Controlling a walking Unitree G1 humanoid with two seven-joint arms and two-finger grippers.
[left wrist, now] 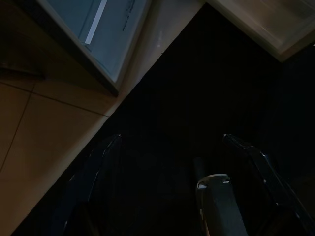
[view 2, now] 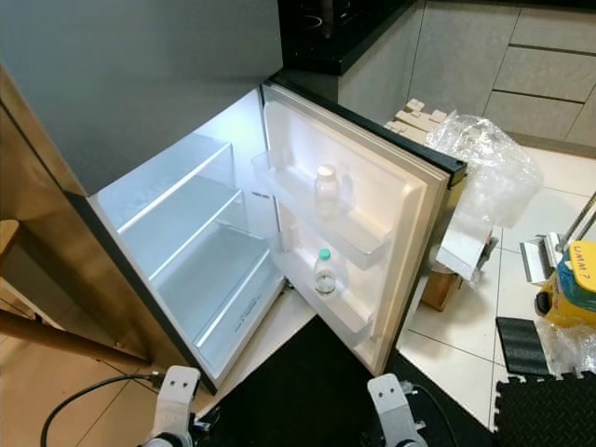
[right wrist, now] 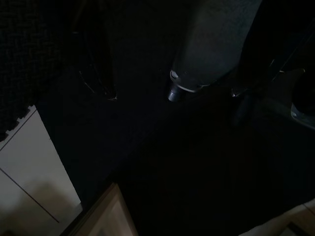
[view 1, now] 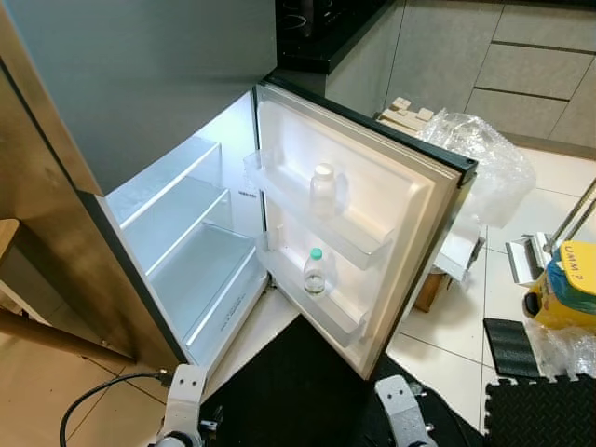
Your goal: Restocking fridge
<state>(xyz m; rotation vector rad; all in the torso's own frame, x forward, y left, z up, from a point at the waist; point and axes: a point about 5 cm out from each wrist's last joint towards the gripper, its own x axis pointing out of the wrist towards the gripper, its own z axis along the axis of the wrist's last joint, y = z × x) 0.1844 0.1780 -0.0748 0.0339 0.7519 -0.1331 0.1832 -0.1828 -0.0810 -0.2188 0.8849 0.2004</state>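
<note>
Kitchen floor: pale tiles [view 1: 466, 358], black mat [view 1: 307, 386] in front of the fridge [view 1: 186, 251], grey cabinets [view 1: 521, 65] behind. Fridge door [view 1: 372, 214] wide open. Inside: three bare shelves. Door holds two bottles: white-capped bottle [view 1: 322, 189] on the upper door shelf, green-capped bottle [view 1: 315, 272] on the lower one. Left gripper [left wrist: 172, 177] hangs low over the mat, fingers apart. Right gripper [right wrist: 187, 83] also low over the mat, fingers apart.
</note>
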